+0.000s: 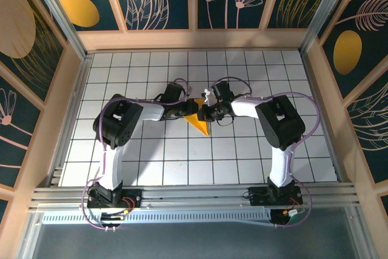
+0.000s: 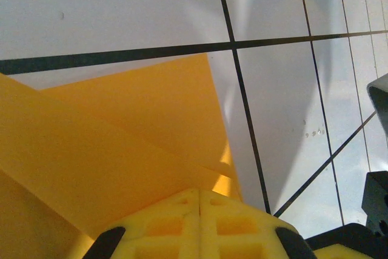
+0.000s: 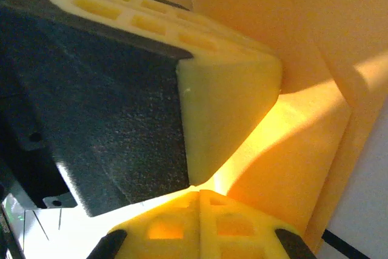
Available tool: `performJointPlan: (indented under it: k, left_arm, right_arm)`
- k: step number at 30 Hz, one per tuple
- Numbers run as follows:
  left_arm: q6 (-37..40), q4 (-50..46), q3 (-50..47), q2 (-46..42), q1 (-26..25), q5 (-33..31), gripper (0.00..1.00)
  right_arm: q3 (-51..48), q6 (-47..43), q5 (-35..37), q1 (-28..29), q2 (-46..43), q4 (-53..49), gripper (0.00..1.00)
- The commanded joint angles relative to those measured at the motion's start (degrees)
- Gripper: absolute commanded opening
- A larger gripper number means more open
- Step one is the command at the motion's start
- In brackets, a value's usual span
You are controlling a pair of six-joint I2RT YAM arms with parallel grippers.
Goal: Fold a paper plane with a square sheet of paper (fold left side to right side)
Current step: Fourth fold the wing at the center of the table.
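A white desk [image 1: 242, 162] ruled with a black grid is sitting inside dark blue walls [image 1: 242, 4] showing orange ovals and pale flowers. Aluminium rails [image 1: 194, 195] are running along its near edge.

The left gripper [image 2: 200, 204] shows two yellow moulded pads at the bottom edge, its jaws pressed together along a centre seam. Just beyond their tips lies the thin yellow-orange sheet of paper [image 2: 121, 131], folded into overlapping layers with straight creases. The tips seem to touch it. The paper rests on the white desk [image 2: 121, 10], which is ruled with black grid lines. A dark grey object [image 2: 379, 150] is cut off at the right edge.
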Motion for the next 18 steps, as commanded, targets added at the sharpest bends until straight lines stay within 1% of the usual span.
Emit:
performJointPlan:
  k: [1,7,18]
  left_arm:
    - [-0.4,-5.7,-1.5,1.7,0.3,-3.9,0.00]
    - [-0.7,-7.2,-0.9,2.2,0.3,-5.2,0.00]
    - [-1.8,-9.4,-0.3,3.2,0.4,-7.5,0.00]
  right_arm:
    - [0.3,-0.5,1.5,0.5,1.2,-0.6,0.00]
    - [-1.4,-1.3,2.5,0.5,1.0,-2.0,0.00]
    - [-4.9,-2.6,2.2,1.8,-3.0,-5.1,0.00]
